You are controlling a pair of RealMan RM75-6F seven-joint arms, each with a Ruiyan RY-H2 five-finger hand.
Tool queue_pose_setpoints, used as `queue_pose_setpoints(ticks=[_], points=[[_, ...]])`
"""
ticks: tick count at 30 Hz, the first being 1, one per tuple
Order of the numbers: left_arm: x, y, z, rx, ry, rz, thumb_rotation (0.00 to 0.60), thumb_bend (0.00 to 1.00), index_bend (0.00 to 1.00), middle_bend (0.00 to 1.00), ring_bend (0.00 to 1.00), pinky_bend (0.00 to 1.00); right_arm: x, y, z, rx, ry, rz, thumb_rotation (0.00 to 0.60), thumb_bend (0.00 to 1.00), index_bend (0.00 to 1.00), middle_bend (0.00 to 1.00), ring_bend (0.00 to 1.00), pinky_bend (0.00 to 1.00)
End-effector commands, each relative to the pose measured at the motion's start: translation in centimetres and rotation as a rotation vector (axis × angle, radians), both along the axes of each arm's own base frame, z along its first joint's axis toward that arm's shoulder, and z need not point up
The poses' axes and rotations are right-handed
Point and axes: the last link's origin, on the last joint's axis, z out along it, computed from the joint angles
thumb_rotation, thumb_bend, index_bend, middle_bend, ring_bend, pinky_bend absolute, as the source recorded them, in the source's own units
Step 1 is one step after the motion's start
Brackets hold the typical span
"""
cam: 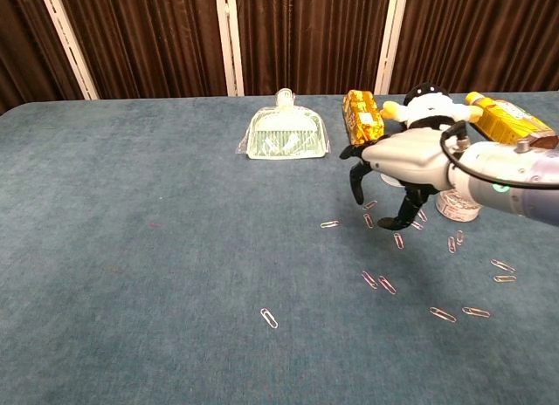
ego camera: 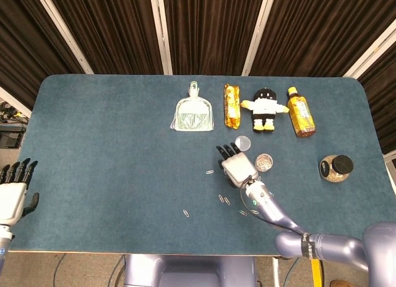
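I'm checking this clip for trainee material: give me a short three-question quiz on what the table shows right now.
1. True or false: the right hand hovers over the scattered paper clips.
2. Which item lies between the dustpan and the plush toy? A) bottle B) yellow packet C) jar
3. Fill in: the small cup of clips stands open; its clear ___ lies on the table beside it.

Key: 1 true; 2 B, the yellow packet; 3 lid.

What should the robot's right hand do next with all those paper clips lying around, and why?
Probably lower the right hand onto the paper clip just beneath its fingertips and pinch it: the hand hovers open, holding nothing, and the small clear cup beside it already has clips inside.
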Motion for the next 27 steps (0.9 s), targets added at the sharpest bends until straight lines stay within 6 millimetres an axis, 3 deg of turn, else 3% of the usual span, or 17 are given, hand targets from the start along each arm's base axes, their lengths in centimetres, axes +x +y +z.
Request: queue_pose_setpoints(ticks=[1,27], points=[[-0.1,0.0,0.2,0.003,-0.002,0.005,0.6,0.48,0.0,0.0,0.0,0.0,0.6,-0.4,-0.6,0.007,0.0,0.001,0.6,0.3,0.4,0.0,0.0,0.0],[-1.9,0.3,0.7,0.001,-0.012,0.068,0.6,0.48,0.0,0.0,0.0,0.0,2.6,-2.6,-4.9,0.063,0.015,-0.025,0.6,0.3,0.45,0.0,0.0,0.0]])
